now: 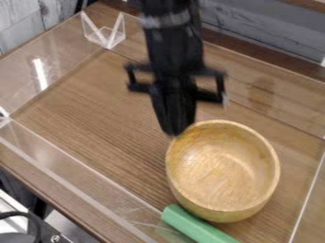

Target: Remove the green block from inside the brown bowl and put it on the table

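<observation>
My claw (174,123) hangs over the bowl's upper left side, its jaws drawn in to their narrowest, with nothing seen between them. I judge the height suits clearance: the rim passes underneath without contact.

Left of the arm lies a broad stretch of the table (83,109), its grain visible. A clear acrylic piece (105,30) stands near the far left corner, apart from my work.

The green block (195,226) lies on the tabletop at the near edge of the view, outside the bowl and just beside its rim, set at a slant. Its lower end runs out of frame. Flat on wood, it needs no support from me, which would account for a claw carrying nothing.

The brown bowl (223,171) sits upright, its interior bare. Finding: the removal appears complete; withdrawing clear of the rim would be the sensible next move.
</observation>
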`<state>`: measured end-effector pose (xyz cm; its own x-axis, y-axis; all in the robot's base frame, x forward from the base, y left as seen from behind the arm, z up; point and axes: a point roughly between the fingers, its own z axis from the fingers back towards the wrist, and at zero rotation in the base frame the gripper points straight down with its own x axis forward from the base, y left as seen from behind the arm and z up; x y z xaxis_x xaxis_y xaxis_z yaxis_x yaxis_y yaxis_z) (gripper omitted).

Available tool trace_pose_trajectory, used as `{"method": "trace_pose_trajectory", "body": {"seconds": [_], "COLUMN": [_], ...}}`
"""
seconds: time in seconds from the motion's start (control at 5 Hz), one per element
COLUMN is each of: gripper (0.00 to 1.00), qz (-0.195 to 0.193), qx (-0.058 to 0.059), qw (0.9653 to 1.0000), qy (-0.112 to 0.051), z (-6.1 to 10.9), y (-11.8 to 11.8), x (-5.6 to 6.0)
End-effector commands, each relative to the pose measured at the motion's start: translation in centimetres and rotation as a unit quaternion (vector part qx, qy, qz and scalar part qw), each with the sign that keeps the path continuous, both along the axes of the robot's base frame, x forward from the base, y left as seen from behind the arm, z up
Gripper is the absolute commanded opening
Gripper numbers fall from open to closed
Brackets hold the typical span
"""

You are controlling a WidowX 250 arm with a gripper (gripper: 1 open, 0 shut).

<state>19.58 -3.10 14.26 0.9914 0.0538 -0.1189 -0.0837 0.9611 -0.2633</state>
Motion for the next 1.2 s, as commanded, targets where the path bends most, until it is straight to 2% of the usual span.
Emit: {"method": "trace_pose_trajectory", "body": {"seconds": [0.0, 0.2, 0.4, 0.6, 1.0], "gripper": [0.0, 0.0, 1.0, 0.0, 0.0], "qz": [0.015, 0.019, 0.015, 0.011, 0.005], "qx": [0.001, 0.001, 0.004, 0.007, 0.01], "qw": [0.9993, 0.9986, 0.9983, 0.9979, 0.9974], "qy": [-0.035, -0.049, -0.057, -0.063, -0.071], "z": [3.3, 3.7, 2.3, 0.8, -0.9], "y": [2.3, 3.5, 2.8, 2.1, -0.3], "x": [1.1, 1.8, 2.1, 2.3, 2.2]}}
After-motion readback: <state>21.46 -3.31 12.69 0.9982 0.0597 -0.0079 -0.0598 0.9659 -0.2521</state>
